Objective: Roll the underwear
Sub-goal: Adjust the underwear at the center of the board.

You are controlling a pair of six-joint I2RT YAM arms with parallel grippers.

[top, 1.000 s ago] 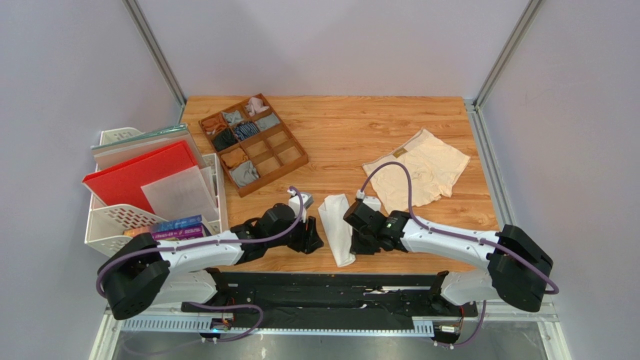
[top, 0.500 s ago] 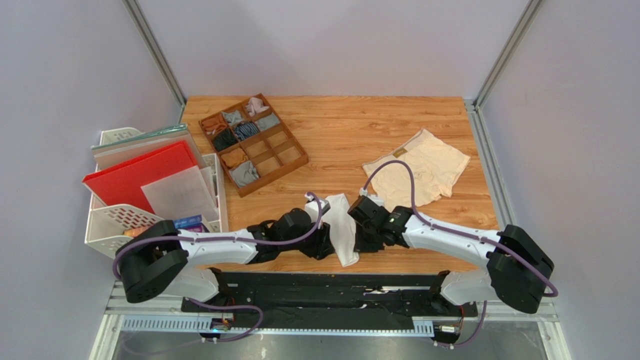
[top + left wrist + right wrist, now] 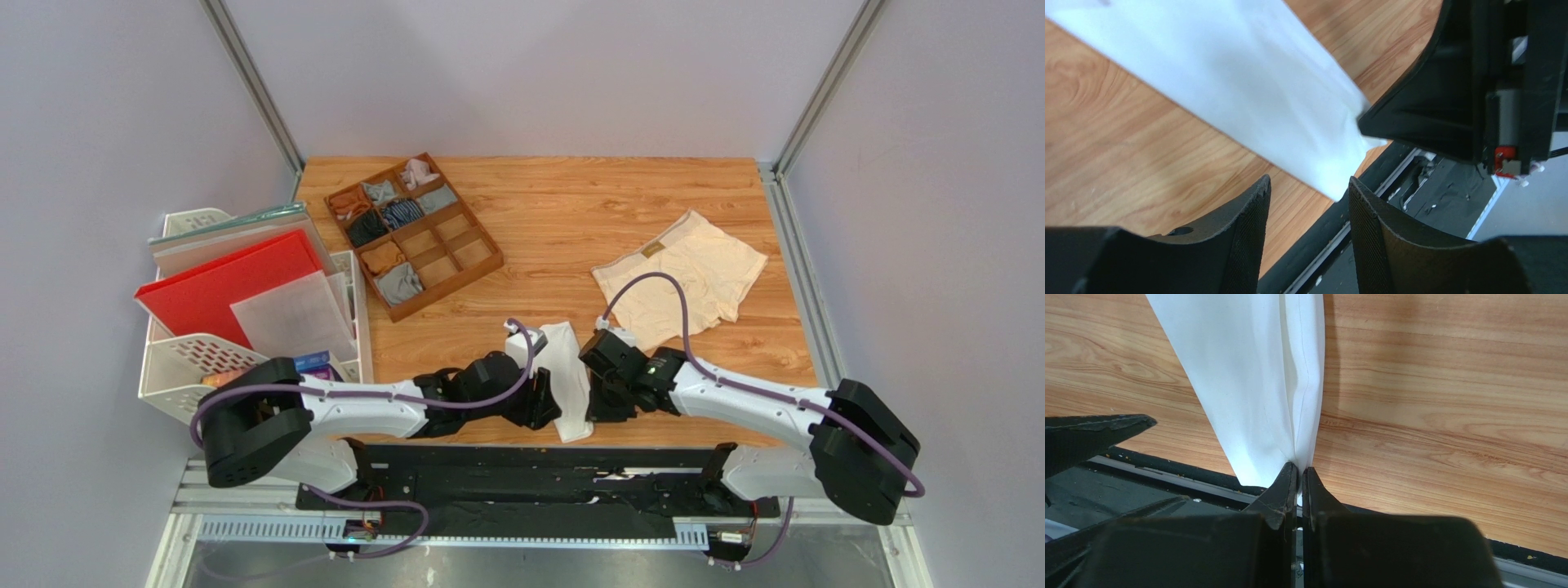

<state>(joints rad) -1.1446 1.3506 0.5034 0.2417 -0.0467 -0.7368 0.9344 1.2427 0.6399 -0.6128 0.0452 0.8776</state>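
Note:
The white underwear (image 3: 564, 374) lies folded into a long narrow strip at the table's near edge, its near end over the edge. It also shows in the left wrist view (image 3: 1247, 92) and the right wrist view (image 3: 1254, 386). My right gripper (image 3: 597, 404) is shut on the strip's near end (image 3: 1298, 468). My left gripper (image 3: 546, 407) is open at the strip's left side, its fingers (image 3: 1250, 233) just short of the cloth's near tip and holding nothing. The cream-beige underwear (image 3: 681, 276) lies flat at the right, untouched.
A wooden divider tray (image 3: 460, 263) with small rolled garments stands at the back left. A white rack (image 3: 184, 361) with red and white folders and books sits on the table's left side. A black rail (image 3: 540, 472) runs below the table's near edge.
My left arm has swung right until its gripper reached the strip's near end. My right gripper has moved slightly right and nearer, staying on the cloth, and the strip has shifted with it.

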